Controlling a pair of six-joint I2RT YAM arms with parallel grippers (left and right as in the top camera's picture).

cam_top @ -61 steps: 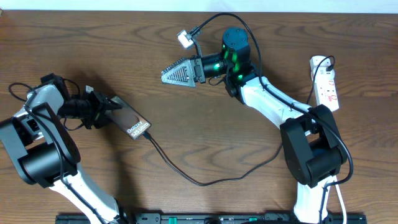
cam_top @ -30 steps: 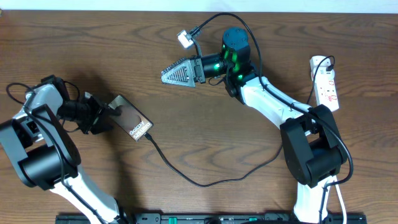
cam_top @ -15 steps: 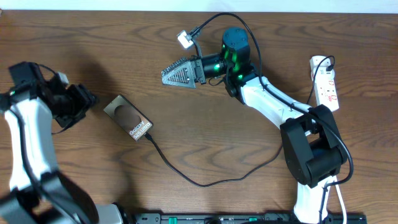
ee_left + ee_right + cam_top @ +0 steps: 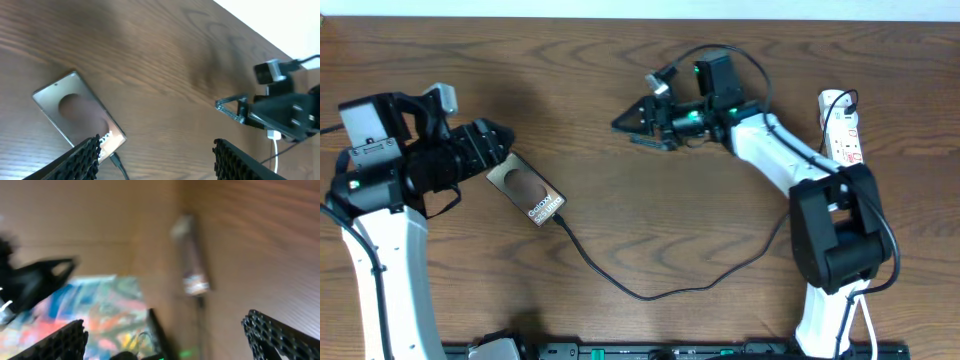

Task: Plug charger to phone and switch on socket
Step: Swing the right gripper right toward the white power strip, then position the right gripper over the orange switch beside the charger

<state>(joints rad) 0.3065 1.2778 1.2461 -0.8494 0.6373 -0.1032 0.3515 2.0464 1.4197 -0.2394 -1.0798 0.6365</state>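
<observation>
The bronze-brown phone (image 4: pixel 525 190) lies flat on the wooden table; it shows again in the left wrist view (image 4: pixel 77 115) and, blurred, in the right wrist view (image 4: pixel 190 262). The charger (image 4: pixel 640 294), a thin black cable, has its plug tip (image 4: pixel 115 160) at the phone's lower end and loops off to the right. My left gripper (image 4: pixel 503 146) (image 4: pixel 156 142) hovers open high above the table, up and left of the phone, holding nothing. My right gripper (image 4: pixel 625 127) (image 4: pixel 164 321) is open and empty mid-table, pointing left. The white socket (image 4: pixel 842 130) lies at the far right.
Thick black robot-arm cables arch over the right arm (image 4: pixel 740 60). The right arm's base (image 4: pixel 835 250) stands at the lower right. A black rail (image 4: pixel 670 350) runs along the table's front edge. The socket's white cord runs down beside that base.
My left gripper let go of the phone, opened and rose to hover high above the table. The right arm swung right and turned its wrist. The phone and cable stayed put.
</observation>
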